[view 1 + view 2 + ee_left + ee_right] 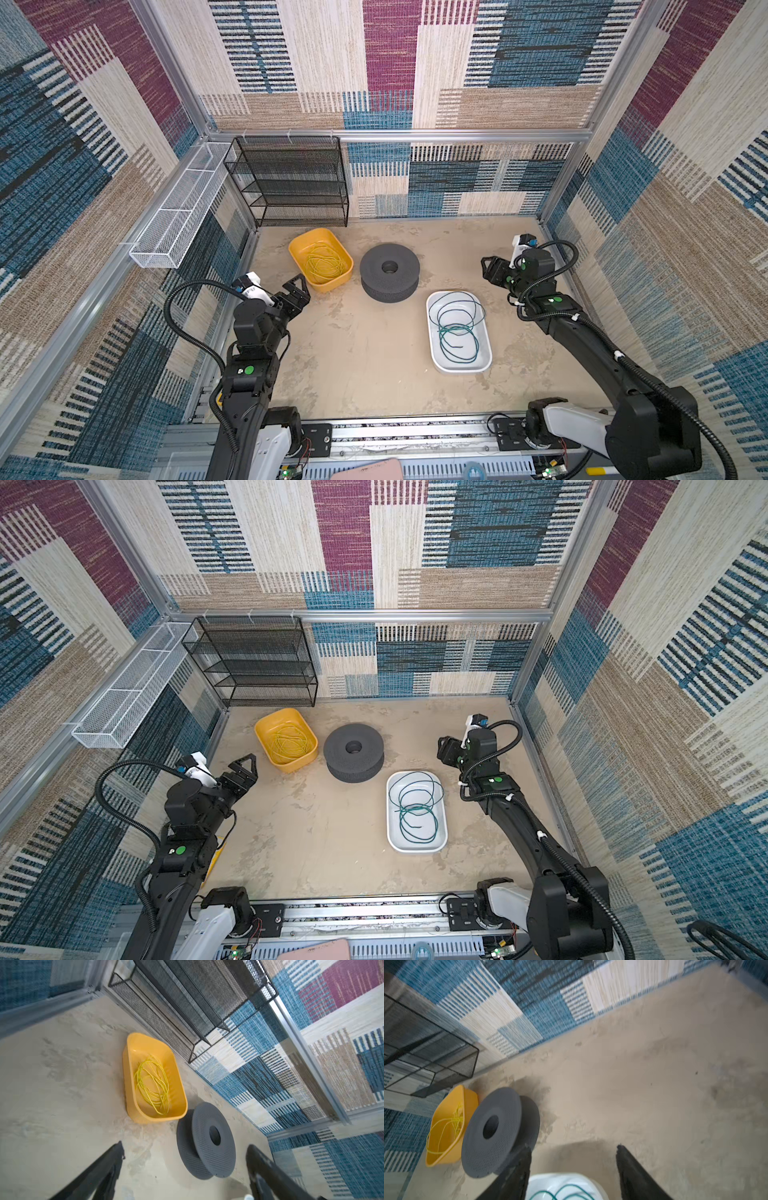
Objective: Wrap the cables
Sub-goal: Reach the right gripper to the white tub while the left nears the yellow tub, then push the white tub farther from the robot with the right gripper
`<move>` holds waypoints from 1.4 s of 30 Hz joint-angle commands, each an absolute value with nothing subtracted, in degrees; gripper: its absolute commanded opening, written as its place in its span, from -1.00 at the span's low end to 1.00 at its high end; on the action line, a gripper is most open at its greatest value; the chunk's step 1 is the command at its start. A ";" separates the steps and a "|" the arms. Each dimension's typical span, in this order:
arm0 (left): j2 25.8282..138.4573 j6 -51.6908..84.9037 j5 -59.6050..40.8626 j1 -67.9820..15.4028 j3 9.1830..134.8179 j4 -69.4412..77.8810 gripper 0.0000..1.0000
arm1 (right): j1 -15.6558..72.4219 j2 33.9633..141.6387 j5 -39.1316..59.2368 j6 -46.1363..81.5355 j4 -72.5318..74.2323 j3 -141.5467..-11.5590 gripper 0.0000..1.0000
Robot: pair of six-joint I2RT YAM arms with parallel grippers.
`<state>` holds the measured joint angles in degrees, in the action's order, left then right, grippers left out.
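1 green cable (455,328) lies in the white tray (461,367), right of centre on the counter (365,357). It's flat, in loose overlapping loops, and the bunch is stretched along the tray's long axis, i.e. near-to-far in both top views, w/ one free end lying inside the nearer loops. 1 yellow cable (322,266) is coiled flat in the yellow bin (328,284), far left of centre; the coil is approx round, no clear long axis. 1 grey spool (407,270) sits between bin & tray, just beside the bin and apart from the tray, resting on one flange w/ axis upright, hub hole up. Left fingers (298,286) hang near the bin's near side, spread wide, gripping nothing, aimed toward bin & spool. Right fingers (489,266) hover to the right of the spool, past the tray's far end, partly spread w/ a clear gap, nothing between them, aimed left toward the spool. Neither pair touches a cable. The right wrist view catches part of the tray & green loops close to the fingers. At the back: 1 black mesh rack (291,183); on the left wall, 1 white mesh basket (174,224). So 2 cables, 2 containers, 1 spool.
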<state>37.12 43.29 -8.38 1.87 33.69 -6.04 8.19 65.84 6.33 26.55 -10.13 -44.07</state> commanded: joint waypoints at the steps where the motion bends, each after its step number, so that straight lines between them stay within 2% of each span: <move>1: 40.44 43.59 -19.79 1.41 35.42 -6.96 0.41 | 8.72 60.15 10.89 29.36 -20.41 -39.36 0.14; 3: 44.13 44.61 -22.98 0.54 36.31 -9.31 0.24 | 8.96 54.90 9.67 30.71 -24.14 -36.45 0.05; 7: 49.10 43.49 -24.33 -3.86 37.91 -9.36 0.13 | 9.01 50.17 10.90 33.09 -30.21 -34.04 -0.12; 8: 49.59 43.28 -22.69 -5.72 38.20 -9.27 0.12 | 9.10 49.62 11.72 33.75 -31.31 -33.53 -0.21; 12: 51.15 42.24 -18.18 -11.89 38.96 -7.65 0.12 | 9.53 48.94 14.06 35.10 -33.04 -31.00 -0.33; 16: 53.68 43.41 -17.86 -15.28 38.67 -5.39 0.12 | 10.74 49.64 14.30 36.48 -32.59 -29.22 -0.21; 20: 56.02 44.17 -18.39 -17.02 37.92 -4.08 0.11 | 12.99 53.23 12.78 36.83 -32.17 -29.40 -0.22; 24: 56.38 44.54 -18.10 -17.58 37.12 -3.80 0.11 | 13.51 55.78 10.70 37.31 -30.94 -29.66 -0.31; 37: 54.98 43.64 -17.06 -17.57 37.00 -5.01 0.11 | 13.51 59.71 5.24 36.79 -28.53 -30.51 -0.79; 42: 54.92 43.50 -16.88 -17.62 36.95 -5.15 0.11 | 13.56 63.33 0.02 34.49 -27.71 -34.75 -0.97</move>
